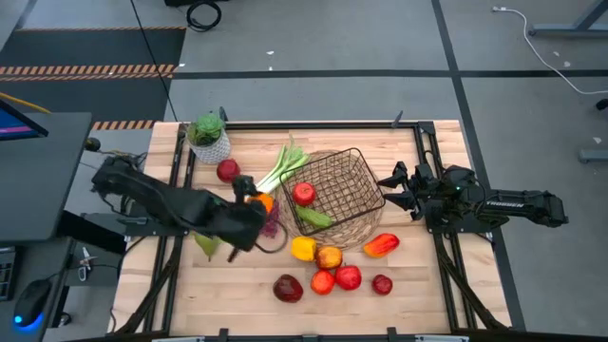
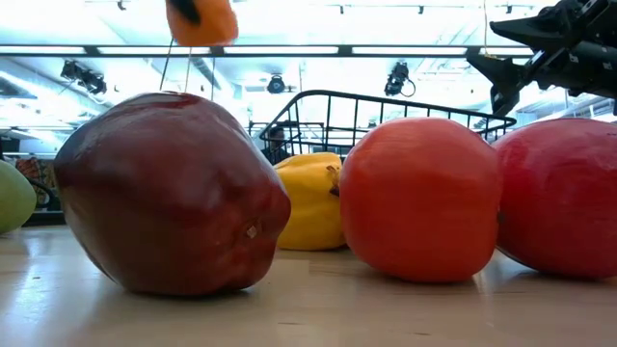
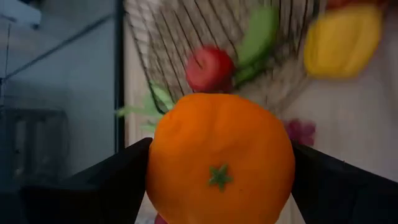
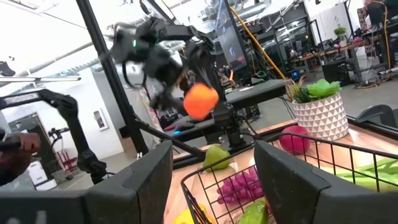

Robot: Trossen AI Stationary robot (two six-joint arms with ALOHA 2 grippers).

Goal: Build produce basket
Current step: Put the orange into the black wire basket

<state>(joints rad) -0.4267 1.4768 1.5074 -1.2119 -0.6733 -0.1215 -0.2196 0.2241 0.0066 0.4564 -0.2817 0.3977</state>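
A wire basket [image 1: 344, 195] stands upright on the wooden desk [image 1: 418, 285], holding a red apple [image 1: 304, 194] and a green pepper [image 1: 314, 218]. Just left of its rim, the left end effector [image 1: 256, 201] grips an orange [image 1: 263, 201] in the air. The right end effector [image 1: 394, 189], partly open and empty, hovers beside the basket's right edge. More fruit [image 1: 328, 277] lies in front.

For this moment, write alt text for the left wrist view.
An orange fills the centre, clamped between the left gripper fingers. Beyond it lies the wire basket holding a red apple and a green vegetable, with a yellow pepper beside it.
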